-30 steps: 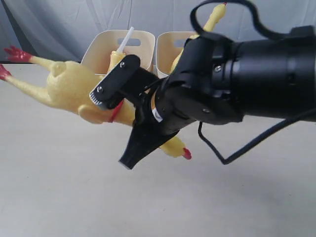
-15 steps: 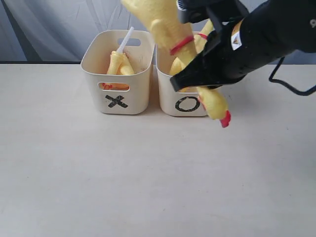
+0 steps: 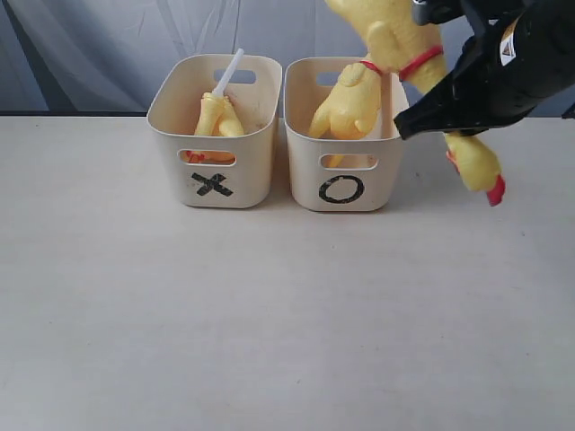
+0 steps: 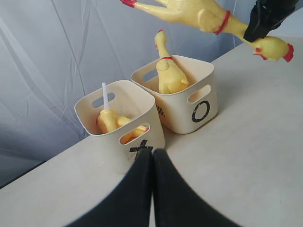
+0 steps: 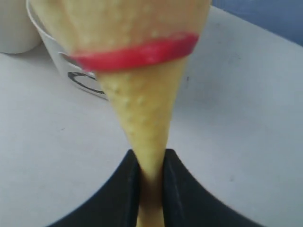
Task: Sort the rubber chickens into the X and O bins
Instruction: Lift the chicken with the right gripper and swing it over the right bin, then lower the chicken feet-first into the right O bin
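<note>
Look at the exterior view: the X bin [image 3: 252,175] and the O bin [image 3: 305,180] stand side by side at 12 o'clock on the bench [image 3: 269,314], walls almost touching, the X bin toward 11 o'clock and the O bin toward 1 o'clock. You find the right pincer [image 5: 150,165] at 2 o'clock, in the air, above and just beside the outer wall of the O bin. It is clamped on the neck of a large rubber chicken [image 3: 395,45]; the right wrist view shows both black jaws pressed against the yellow neck, on the head side of the red band. The chicken hangs tilted: its body rises toward 12 o'clock and out of the top of the picture, and its head with the red comb points down toward 5 o'clock, clear of the bench and outside the bin. A second large chicken [image 3: 346,108] stands inside the O bin, neck up and leaning toward the rear wall. In the X bin lies a smaller chicken [image 3: 216,115] with a white tube [image 3: 228,74] that sticks up past the rim toward 1 o'clock; yellow and red show through the front slot handle, and you cannot tell whether that belongs to another chicken. The left pincer [image 4: 152,156] appears only in the left wrist view: its jaws are pressed together with nothing between them, over the bench in front of the X bin.
</note>
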Robot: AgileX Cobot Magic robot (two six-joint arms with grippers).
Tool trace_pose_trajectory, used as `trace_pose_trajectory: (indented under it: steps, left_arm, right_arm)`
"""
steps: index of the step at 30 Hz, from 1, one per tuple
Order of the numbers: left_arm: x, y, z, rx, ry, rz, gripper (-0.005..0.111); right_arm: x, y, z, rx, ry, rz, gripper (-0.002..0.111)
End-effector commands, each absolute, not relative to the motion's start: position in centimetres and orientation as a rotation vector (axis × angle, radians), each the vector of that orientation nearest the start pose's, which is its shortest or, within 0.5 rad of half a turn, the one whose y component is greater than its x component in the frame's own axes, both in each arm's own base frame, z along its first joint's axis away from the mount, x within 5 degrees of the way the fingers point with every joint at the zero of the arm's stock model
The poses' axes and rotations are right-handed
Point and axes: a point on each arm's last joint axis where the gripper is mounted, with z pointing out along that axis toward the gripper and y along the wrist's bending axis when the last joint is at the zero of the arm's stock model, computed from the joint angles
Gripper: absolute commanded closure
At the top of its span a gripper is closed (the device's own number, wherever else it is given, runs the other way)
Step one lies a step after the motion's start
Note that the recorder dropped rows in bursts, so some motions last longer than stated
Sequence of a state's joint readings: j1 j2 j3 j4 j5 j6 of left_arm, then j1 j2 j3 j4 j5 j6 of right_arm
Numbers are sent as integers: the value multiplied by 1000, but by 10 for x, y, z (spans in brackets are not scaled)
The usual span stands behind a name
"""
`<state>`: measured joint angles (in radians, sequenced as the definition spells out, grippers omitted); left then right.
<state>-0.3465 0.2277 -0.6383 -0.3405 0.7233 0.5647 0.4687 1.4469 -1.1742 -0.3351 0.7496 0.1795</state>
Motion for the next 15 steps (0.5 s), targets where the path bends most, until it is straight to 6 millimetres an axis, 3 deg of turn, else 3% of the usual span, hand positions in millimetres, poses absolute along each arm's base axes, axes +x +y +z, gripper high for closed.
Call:
trace_pose_trajectory:
  steps: [1, 10, 15]
  left_arm:
    - [21, -29, 345, 704, 1611, -224, 107]
    - [21, -29, 345, 704, 1611, -224, 107]
    - [21, -29, 345, 704, 1611, -224, 107]
  right_arm:
    - [289, 106, 322, -633, 2291, -345, 109]
    - [308, 92, 356, -687, 2122, -733, 109]
    - [321, 90, 363, -862, 1957, -1008, 109]
